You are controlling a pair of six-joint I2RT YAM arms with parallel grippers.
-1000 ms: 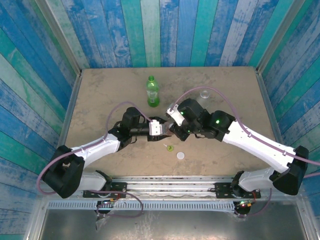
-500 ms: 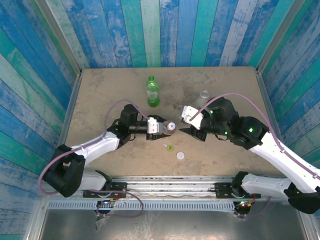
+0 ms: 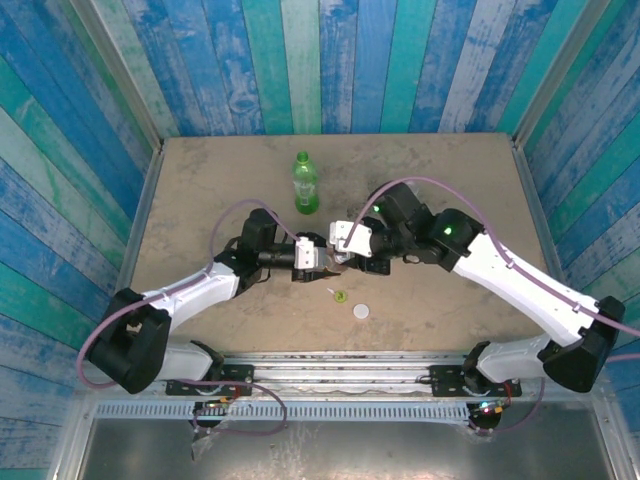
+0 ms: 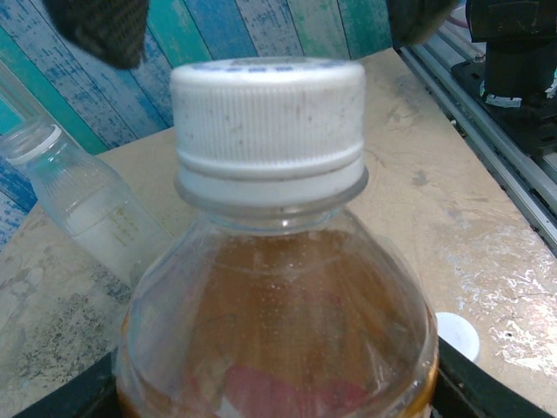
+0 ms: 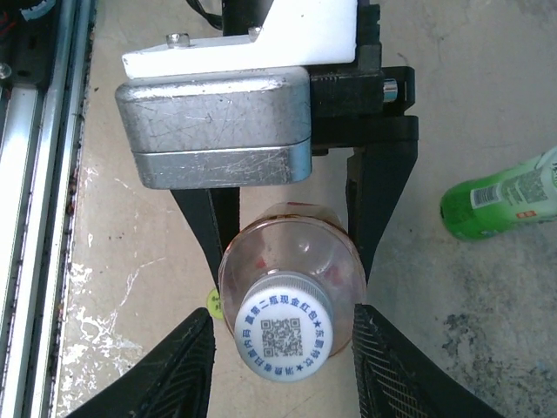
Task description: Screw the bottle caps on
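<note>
**Top external:** The tabletop (image 3: 200, 190) is tan and scuffed, boxed in by blue-teal plank walls (image 3: 300, 60). The green bottle (image 3: 305, 184) is stood upright near the far edge, just left of centre. The yellow-green cap (image 3: 340, 295) and the loose white cap (image 3: 360, 311) are laid close together toward the near edge, about centre. The left gripper (image 3: 318, 256) and right gripper (image 3: 343, 250) are met nose to nose mid-tabletop.

**Left wrist:** The amber bottle (image 4: 278, 331) is seen close up, with the fitted white cap (image 4: 268, 122) seated on its neck. The clear bottle (image 4: 87, 209) is seen behind it at left, mouth open. The loose white cap is seen on the tabletop at lower right.

**Right wrist:** The amber bottle's body is pinched between the left gripper's black fingers (image 5: 374, 218). The right gripper's fingers (image 5: 178, 374) are spread, one set each side of the fitted white cap, with a gap visible on both sides. The yellow-green cap is seen peeking out beside the amber bottle. The green bottle is seen further off, toward the far edge.
</note>
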